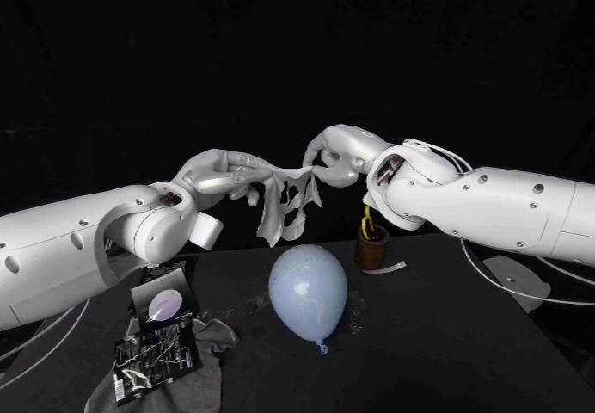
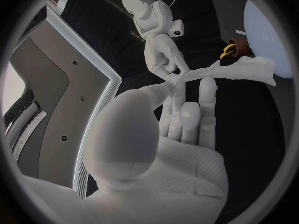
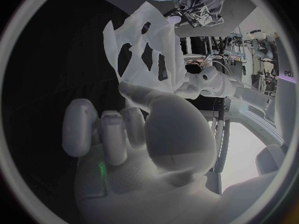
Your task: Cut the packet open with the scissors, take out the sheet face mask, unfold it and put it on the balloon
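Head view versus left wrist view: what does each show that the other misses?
Head view: the packet and grey cloth on the table, the holes in the sheet mask. Left wrist view: the palm of the left hand close up. Both: mask, balloon, scissors in their brown cup.

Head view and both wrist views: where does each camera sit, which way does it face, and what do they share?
Head view: on the robot's head, looking down at the table and balloon; both arms enter, left hand and right hand holding up the sheet mask.
Left wrist view: behind the left hand, facing the right hand across the mask; own palm and fingers show.
Right wrist view: behind the right hand, facing the left hand; own palm shows.
Shared: all three show the mask and the balloon.
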Motion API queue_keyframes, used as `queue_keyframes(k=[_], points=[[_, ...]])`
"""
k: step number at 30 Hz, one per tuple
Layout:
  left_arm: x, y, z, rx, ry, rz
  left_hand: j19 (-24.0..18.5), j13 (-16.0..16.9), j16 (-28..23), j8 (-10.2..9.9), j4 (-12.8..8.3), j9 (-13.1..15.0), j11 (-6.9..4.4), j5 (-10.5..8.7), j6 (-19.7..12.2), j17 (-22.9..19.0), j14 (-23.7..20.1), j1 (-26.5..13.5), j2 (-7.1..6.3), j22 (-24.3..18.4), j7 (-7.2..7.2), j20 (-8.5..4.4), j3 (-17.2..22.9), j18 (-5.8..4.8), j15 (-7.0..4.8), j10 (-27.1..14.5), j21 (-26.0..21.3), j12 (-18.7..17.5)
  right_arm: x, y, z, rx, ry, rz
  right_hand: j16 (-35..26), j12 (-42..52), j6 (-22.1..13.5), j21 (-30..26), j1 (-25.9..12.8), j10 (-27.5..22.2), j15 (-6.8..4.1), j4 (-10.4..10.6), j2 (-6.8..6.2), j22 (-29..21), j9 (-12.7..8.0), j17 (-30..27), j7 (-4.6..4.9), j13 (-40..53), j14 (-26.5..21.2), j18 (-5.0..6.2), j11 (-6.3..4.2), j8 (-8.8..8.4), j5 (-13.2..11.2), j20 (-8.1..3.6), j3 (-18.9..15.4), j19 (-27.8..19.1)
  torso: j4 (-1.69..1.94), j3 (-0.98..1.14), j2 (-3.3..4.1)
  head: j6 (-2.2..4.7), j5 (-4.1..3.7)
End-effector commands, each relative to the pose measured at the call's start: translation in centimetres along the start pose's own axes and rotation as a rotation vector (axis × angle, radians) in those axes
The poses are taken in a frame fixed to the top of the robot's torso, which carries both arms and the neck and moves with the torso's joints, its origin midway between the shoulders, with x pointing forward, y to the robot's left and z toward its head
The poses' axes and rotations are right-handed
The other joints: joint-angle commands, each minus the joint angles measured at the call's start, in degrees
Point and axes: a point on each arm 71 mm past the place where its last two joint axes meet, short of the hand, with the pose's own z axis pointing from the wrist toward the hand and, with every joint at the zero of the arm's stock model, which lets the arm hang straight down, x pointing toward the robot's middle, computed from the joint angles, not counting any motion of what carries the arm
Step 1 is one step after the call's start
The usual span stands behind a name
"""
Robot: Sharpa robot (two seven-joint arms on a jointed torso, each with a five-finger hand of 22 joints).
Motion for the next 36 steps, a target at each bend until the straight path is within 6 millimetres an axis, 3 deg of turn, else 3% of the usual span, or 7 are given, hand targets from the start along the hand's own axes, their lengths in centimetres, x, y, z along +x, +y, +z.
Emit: queue_keyframes(k=[1,5,13,24,36], points=[[-0.6,0.0,-0.1,0.000,-0.023,-0.034,0.34,0.02,0.14,0.03,-0.12,11.12,-0.06,0.17,0.15,0.06,0.36,-0.20,0.12,0.02,0.10,-0.02,0.32,0.69,-0.15,0.32,0.22,-0.31,0.1,0.2,0.4,-0.025,-0.044,0.015,0.20,0.12,0.48,-0.38,-0.04,2.27,-0.48,0.09,-0.50,10.11,0.03,15.05,-0.04,8.42,6.09,-0.70,0.05,0.31,-0.24,-0.08,0.26,0.00,0.08,-0.13,0.14,-0.37,0.09],[-1.0,0.1,-0.5,-0.010,-0.023,-0.037,0.44,0.04,0.10,0.02,-0.22,11.20,-0.06,0.17,0.17,0.06,0.45,-0.22,0.06,0.01,0.11,-0.04,0.42,0.69,-0.17,0.40,0.25,-0.42,0.7,0.4,1.0,-0.029,-0.051,0.025,0.20,0.01,0.47,-0.46,-0.02,2.22,-0.48,0.10,-0.49,10.08,0.02,15.05,-0.04,8.33,6.09,-0.68,0.05,0.30,-0.26,-0.08,0.29,-0.06,0.19,-0.23,0.18,-0.64,0.29],[-1.2,0.1,-1.3,-0.021,-0.009,-0.018,0.55,0.06,0.03,-0.01,-0.37,11.29,-0.07,0.17,0.20,-0.21,0.41,-0.20,-0.02,0.00,0.12,-0.07,0.56,0.69,-0.19,0.46,0.29,-0.58,2.6,0.6,2.1,-0.036,-0.019,0.043,0.20,-0.09,0.40,-0.88,0.06,2.17,-0.49,0.12,-0.44,9.94,0.00,15.05,-0.02,8.26,6.09,-0.58,0.05,0.26,-0.29,-0.08,0.37,-0.33,0.15,-0.17,0.05,-1.25,0.91],[-1.3,0.9,-2.3,-0.039,-0.006,-0.002,0.67,0.09,-0.04,-0.04,-0.51,11.39,-0.07,0.17,0.25,-0.35,0.46,-0.22,-0.11,-0.01,0.13,-0.11,0.69,0.69,-0.21,0.56,0.33,-0.74,4.5,0.6,2.0,-0.038,0.033,0.069,0.20,-0.22,0.33,-1.14,0.09,2.10,-0.49,0.17,-0.40,9.85,-0.03,15.05,0.01,8.17,6.09,-0.52,0.08,0.21,-0.33,-0.09,0.42,-0.50,0.04,-0.01,0.06,-1.87,1.23],[0.8,3.1,-3.2,-0.087,0.054,-0.026,0.74,0.12,-0.06,-0.04,-0.56,11.45,-0.08,0.17,0.30,-0.13,0.63,-0.28,-0.17,-0.02,0.13,-0.12,0.74,0.68,-0.22,0.65,0.35,-0.80,6.4,0.3,1.3,-0.039,0.078,0.094,0.20,-0.30,0.25,-1.40,0.12,2.05,-0.47,0.22,-0.38,9.77,-0.05,15.05,0.05,8.12,6.09,-0.46,0.11,0.17,-0.38,-0.08,0.45,-0.66,0.02,0.03,0.02,-2.72,1.15]])
